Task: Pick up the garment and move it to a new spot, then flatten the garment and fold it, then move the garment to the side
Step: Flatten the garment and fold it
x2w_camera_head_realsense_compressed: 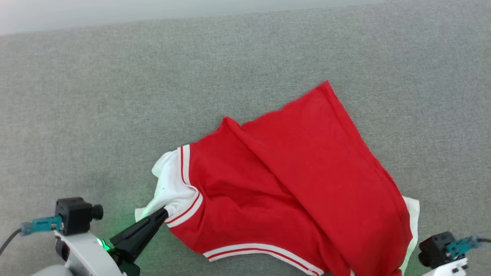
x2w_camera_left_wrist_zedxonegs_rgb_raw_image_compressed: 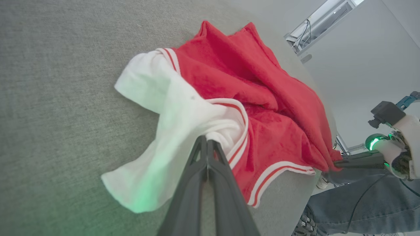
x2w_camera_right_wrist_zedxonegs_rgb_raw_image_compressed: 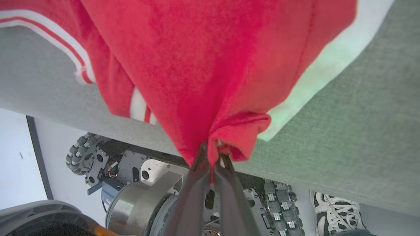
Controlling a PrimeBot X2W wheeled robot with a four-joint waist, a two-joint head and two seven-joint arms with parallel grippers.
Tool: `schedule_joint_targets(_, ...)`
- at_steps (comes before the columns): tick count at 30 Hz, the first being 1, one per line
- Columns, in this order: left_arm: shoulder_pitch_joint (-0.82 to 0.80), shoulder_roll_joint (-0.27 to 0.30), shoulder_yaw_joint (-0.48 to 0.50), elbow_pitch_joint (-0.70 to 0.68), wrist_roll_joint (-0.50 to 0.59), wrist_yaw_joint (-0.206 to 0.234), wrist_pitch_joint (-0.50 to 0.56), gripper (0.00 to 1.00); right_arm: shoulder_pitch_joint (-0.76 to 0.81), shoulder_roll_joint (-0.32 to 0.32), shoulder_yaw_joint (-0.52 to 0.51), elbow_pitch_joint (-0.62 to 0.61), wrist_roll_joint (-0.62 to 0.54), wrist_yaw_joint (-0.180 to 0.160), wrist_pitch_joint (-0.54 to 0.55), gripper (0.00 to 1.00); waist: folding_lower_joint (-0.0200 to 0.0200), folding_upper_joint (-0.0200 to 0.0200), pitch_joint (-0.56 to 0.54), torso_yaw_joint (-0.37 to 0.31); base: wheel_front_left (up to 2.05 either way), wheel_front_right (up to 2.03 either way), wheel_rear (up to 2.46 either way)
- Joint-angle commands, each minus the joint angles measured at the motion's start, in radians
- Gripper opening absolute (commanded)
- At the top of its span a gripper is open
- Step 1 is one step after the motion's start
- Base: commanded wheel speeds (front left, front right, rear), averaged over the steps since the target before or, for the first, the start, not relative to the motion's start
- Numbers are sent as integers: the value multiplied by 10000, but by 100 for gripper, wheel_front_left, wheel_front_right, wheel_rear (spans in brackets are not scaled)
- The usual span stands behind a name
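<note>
Shirt [x2w_camera_head_realsense_compressed: 291, 180], red with white sleeves: lay crumpled on the grey desk [x2w_camera_head_realsense_compressed: 115, 96], at its near edge. Left tool [x2w_camera_head_realsense_compressed: 164, 211] was clamped on a white sleeve; right tool [x2w_camera_right_wrist_zedxonegs_rgb_raw_image_compressed: 210, 149] was clamped on a red corner overhanging that edge. Lifting it well called for a level, simultaneous rise, with the cloth taut between the grips.

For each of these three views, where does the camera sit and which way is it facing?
Head view: on the head, looking down at the red jersey T-shirt with white sleeves on the grey fabric tabletop; the left gripper shows lower left.
Left wrist view: left wrist, looking along shut fingers into a white sleeve; the right gripper shows far right.
Right wrist view: right wrist, looking along fingers pinching red cloth at the table edge; wheeled base beneath.
Shared: all three see the T-shirt.
</note>
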Motion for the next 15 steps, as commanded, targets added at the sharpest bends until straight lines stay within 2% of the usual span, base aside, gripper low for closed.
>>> schedule_joint_targets(1, 95, -33, 72, 32, 58, 14, 6, 0, 92, 49, 160, 115, -25, -10, -302, 0, 0, 0, 5, -36, 0, 0, 0)
schedule_joint_targets(3, 158, -27, 110, 59, 103, 14, 6, 0, 33, 141, 243, 284, -114, -10, -920, 0, 0, 0, 11, -77, 0, 0, 0)
schedule_joint_targets(4, 167, -24, 124, 70, 125, 14, 6, 0, -49, 88, 322, 325, -139, -10, -1169, 16, 0, 0, 11, -92, 0, 0, 0)
schedule_joint_targets(5, 178, -20, 139, 79, 139, 14, 6, 0, -195, 22, 357, 297, -166, -10, -1435, 49, 0, 0, 6, -107, 0, 0, 0)
schedule_joint_targets(6, 185, -20, 157, 80, 159, 14, 6, 0, -309, 18, 265, 264, -146, -10, -1653, 100, 0, 0, 2, -119, 0, 0, 0)
schedule_joint_targets(10, 150, -83, 232, 59, 202, 14, 7, 0, -672, -200, -317, -366, 126, -10, -1850, 100, 0, 0, -15, -67, 0, 0, 0)
schedule_joint_targets(15, -39, -250, 172, -14, 331, 14, 6, 0, -1677, -455, -1409, -1567, 468, -10, -967, 100, 0, 0, 32, 201, 0, 0, 0)
